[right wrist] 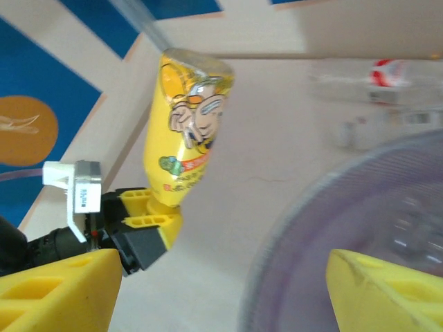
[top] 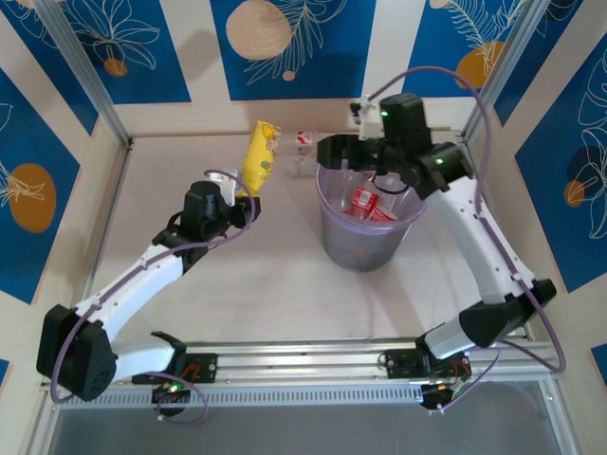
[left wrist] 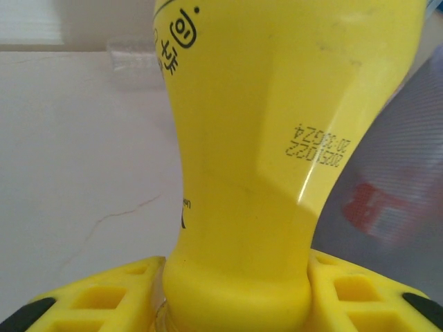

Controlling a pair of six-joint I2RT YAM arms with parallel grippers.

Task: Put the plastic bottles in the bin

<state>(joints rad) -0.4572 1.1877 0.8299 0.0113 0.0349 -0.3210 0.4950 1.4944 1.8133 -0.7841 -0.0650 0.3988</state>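
Here our left gripper (top: 248, 204) is clamped on the narrow neck of the yellow bottle (top: 260, 156), which rises up and away from it. The bin (top: 346, 242) stands just to that gripper's right. From the left wrist we see what the top view misses: its yellow fingers (left wrist: 104, 297) pressed against both sides of the neck, and a printed date code (left wrist: 315, 146) on the bottle. The left arm stretches forward, elbow low. Our right arm reaches out and bends leftward, so the right gripper (top: 332, 152) hangs above the bin's rim, jaws spread wide and holding nothing. Red-labelled bottles (top: 365, 201) lie in the bin below it.
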